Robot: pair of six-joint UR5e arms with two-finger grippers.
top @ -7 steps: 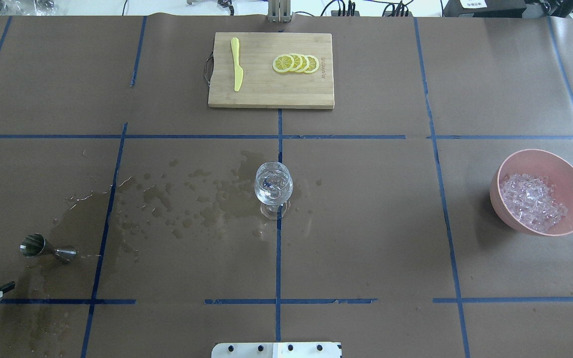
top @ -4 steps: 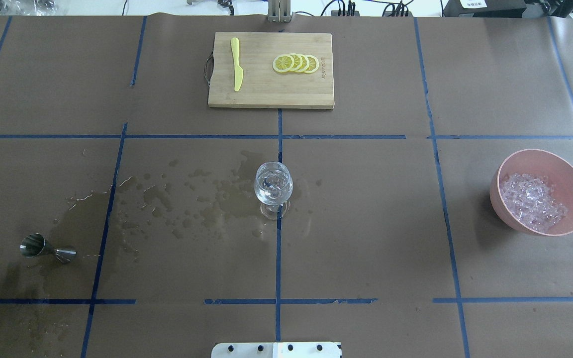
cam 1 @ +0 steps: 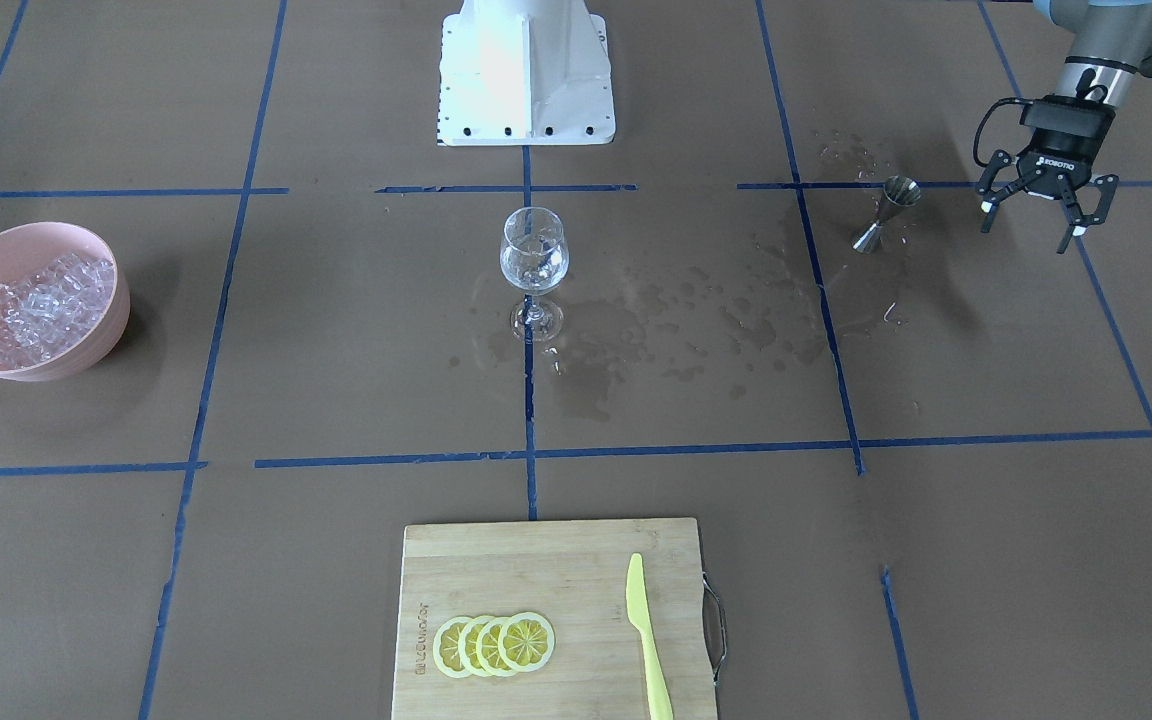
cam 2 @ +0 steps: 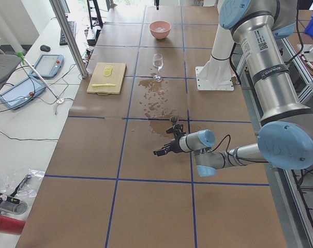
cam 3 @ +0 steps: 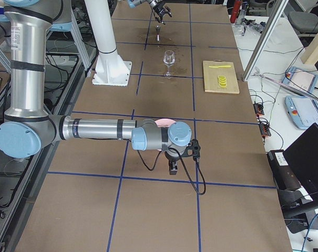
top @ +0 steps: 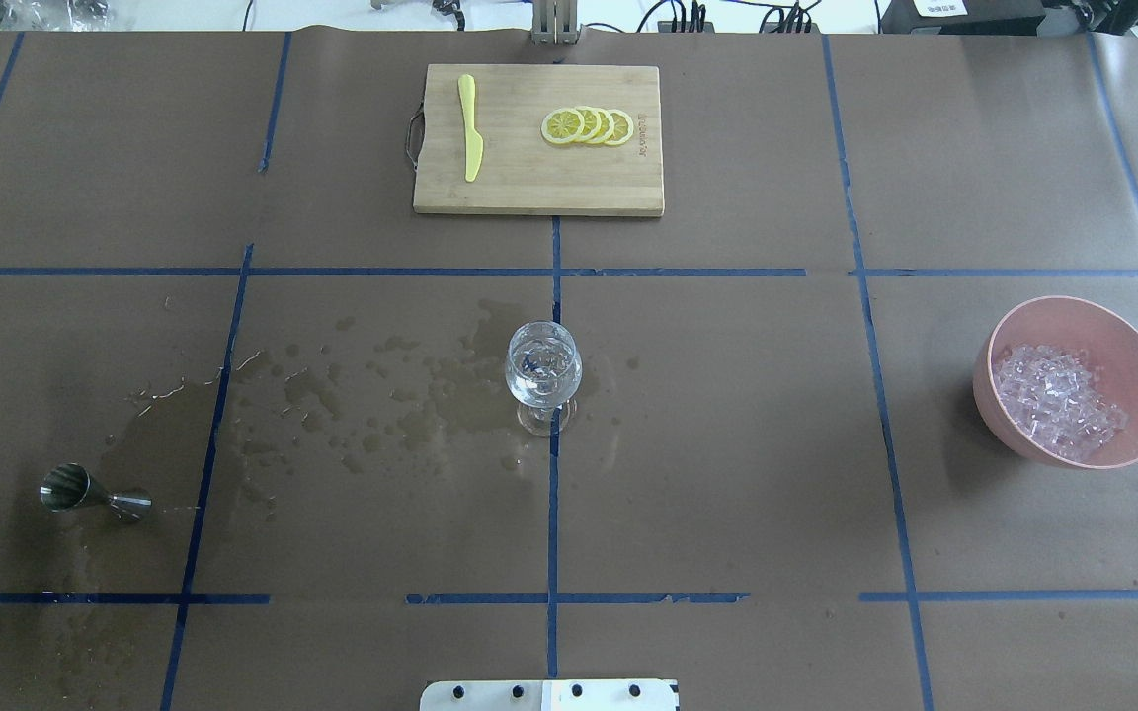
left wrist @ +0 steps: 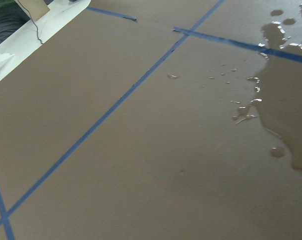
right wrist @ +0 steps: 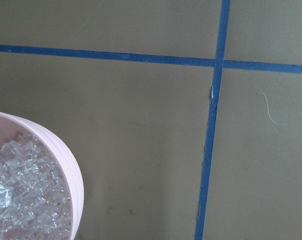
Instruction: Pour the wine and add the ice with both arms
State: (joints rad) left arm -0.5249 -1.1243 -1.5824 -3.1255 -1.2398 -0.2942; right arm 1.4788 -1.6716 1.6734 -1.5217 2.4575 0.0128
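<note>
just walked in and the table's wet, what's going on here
The left gripper hangs open and empty beside the metal jigger. Spilled liquid lies between the jigger and the wine glass, which holds some clear wine. The right arm is over by the pink bowl of ice; the right gripper is open.

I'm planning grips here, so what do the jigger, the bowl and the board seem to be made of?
The jigger looks like polished steel, with a mirror-like grey sheen. The bowl is matte pink, plastic or ceramic, I cannot tell which. The board looks like bamboo or wood, with pale grain strips.
</note>
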